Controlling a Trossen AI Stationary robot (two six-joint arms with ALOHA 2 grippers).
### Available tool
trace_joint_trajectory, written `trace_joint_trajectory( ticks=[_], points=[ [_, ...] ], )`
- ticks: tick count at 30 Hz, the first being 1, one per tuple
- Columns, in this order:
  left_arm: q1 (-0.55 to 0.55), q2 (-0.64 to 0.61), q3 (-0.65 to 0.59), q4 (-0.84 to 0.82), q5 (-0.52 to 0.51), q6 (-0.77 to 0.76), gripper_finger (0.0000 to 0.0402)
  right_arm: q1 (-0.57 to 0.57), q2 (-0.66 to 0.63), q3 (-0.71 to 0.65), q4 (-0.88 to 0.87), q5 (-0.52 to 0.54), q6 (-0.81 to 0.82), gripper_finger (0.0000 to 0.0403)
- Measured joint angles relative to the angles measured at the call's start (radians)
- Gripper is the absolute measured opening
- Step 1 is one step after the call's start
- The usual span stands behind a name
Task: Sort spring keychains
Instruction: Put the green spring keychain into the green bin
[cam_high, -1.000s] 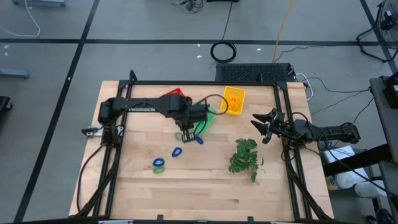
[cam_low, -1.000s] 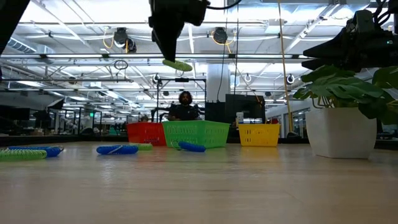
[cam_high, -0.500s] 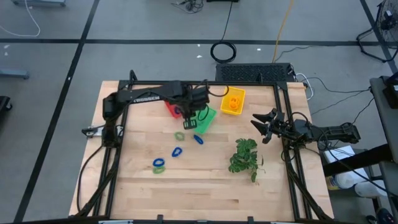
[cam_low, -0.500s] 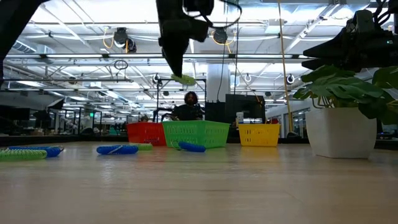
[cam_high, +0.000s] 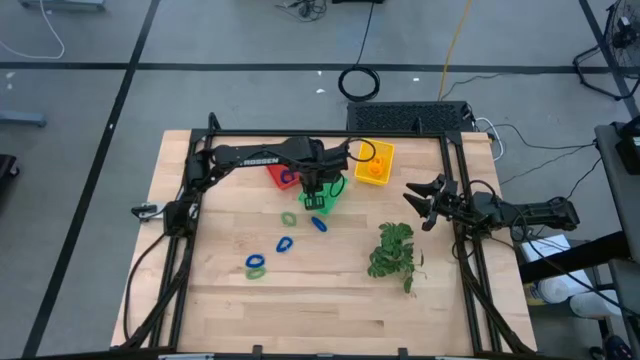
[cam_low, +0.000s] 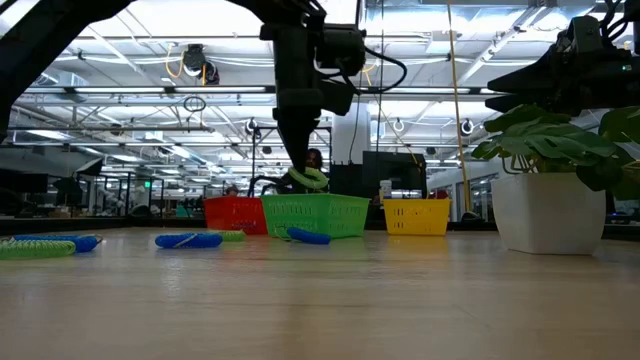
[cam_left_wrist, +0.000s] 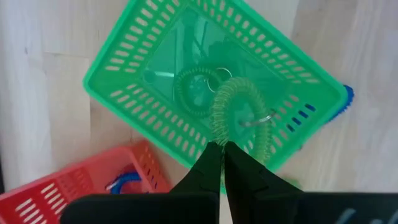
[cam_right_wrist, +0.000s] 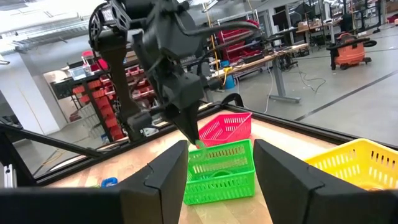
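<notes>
The left gripper (cam_high: 318, 194) hangs directly over the green basket (cam_high: 330, 200), just above centre in the high view, and its fingers are clenched on a pale green keychain (cam_left_wrist: 239, 115) that dangles from their tips. In the left wrist view the coil hangs straight below the closed tips, inside the outline of the basket's rim, with a darker green keychain (cam_left_wrist: 194, 87) already lying on the basket floor just beside it; so the drop line appears to fall within the basket, not over its wall. In the low view the held coil (cam_low: 308, 178) sits just above the basket's top edge (cam_low: 314, 201), so little height is left to lose. The left arm reaches in from the left of the high view, stretched nearly level across the table's upper part, wrist turned down. The right gripper (cam_high: 424, 203) waits at the right edge, its 2 fingers spread and empty, well apart from every keychain. Still on the table, below the basket in the high view: 1 green loop (cam_high: 289, 218), 2 blue ones (cam_high: 319, 224) (cam_high: 284, 244), and a blue-green pair (cam_high: 255, 265) toward lower left. The red basket (cam_left_wrist: 74, 190) holds a blue coil (cam_left_wrist: 124, 180). The next move is likely a release.
</notes>
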Motion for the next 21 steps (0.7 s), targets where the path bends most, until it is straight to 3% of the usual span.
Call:
trace_joint_trajectory(
  ticks=[17, 21],
  points=[
    [0.029, 0.124, -0.005, 0.11, 0.0, 0.007, 0.0004, 0.0, 0.0, 0.0, 0.0, 0.0, 0.0, 0.0171],
    [0.032, 0.124, -0.005, 0.11, 0.018, 0.009, 0.0028, 0.0, 0.0, 0.0, 0.0, 0.0, 0.0, 0.0171]
  ],
)
